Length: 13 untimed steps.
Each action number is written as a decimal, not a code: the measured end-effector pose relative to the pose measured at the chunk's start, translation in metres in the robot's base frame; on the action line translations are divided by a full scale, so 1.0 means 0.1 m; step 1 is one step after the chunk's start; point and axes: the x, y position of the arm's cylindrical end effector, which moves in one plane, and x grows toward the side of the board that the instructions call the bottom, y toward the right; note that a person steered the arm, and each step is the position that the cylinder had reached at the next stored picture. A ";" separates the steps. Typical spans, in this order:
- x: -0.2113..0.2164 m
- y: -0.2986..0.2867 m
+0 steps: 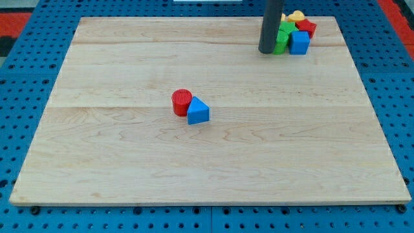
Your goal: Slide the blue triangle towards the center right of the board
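Observation:
The blue triangle (198,111) lies near the middle of the wooden board (129,168), a little left of centre. A red cylinder (182,102) touches its upper left side. My tip (266,51) rests on the board near the view's top right, far up and right of the blue triangle. It stands just left of a cluster of blocks.
The cluster at the top right holds a blue cube (299,42), a green block (283,39), a red block (305,27) and a yellow block (295,15), packed together. The board sits on a blue pegboard (26,77).

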 end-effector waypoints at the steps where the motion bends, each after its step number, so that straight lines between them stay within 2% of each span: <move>1: 0.00 0.00; 2: 0.02 -0.01; 5: 2.11 -0.28; 6: 2.47 -0.94; 8: 1.97 -1.45; 11: 1.10 -1.34; 13: 0.73 -1.06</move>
